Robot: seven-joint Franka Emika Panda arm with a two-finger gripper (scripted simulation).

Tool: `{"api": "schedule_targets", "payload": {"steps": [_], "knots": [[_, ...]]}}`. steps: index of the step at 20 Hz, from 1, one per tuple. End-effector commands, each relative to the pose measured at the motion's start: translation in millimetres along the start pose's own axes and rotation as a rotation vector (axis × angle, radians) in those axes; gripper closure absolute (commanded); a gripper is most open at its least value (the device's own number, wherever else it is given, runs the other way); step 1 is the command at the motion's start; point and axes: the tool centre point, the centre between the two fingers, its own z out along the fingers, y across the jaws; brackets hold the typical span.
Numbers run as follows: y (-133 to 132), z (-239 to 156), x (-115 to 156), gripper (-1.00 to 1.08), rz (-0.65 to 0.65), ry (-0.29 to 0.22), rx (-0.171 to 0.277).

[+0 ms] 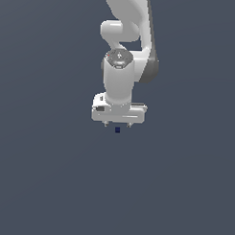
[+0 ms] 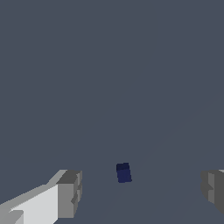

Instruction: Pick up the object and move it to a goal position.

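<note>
Plain slate-grey table (image 1: 50, 184), navy cube (image 1: 117, 130) seen lying between the wide-open, empty hand (image 1: 117, 124) fingers (image 2: 70, 192) in the wrist view, so centring should be held, descent made straight, and closure delayed until the pads flank it.

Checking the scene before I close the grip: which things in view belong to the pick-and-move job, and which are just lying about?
Belongs to the job:
- navy-blue cube, between the open fingers, not touched
- gripper

Just lying about:
- nothing else; only the plain grey surface shows, and no goal marker is visible
</note>
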Motion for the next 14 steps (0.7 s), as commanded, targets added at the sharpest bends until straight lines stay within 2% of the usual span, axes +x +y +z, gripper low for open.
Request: {"api": "schedule_targets", "payload": {"steps": [1,4,9,14], "knots": [[0.0,0.0,0.0,-0.92,0.0,0.0,0.0],[6.2,0.2,-0.9,-0.92,0.009,-0.003,-0.004],[33.5,0.6,-5.2,-0.92,0.041,-0.018,-0.02],[36.7,0.4,-5.5,-0.92,0.04,-0.02,-0.022]]}}
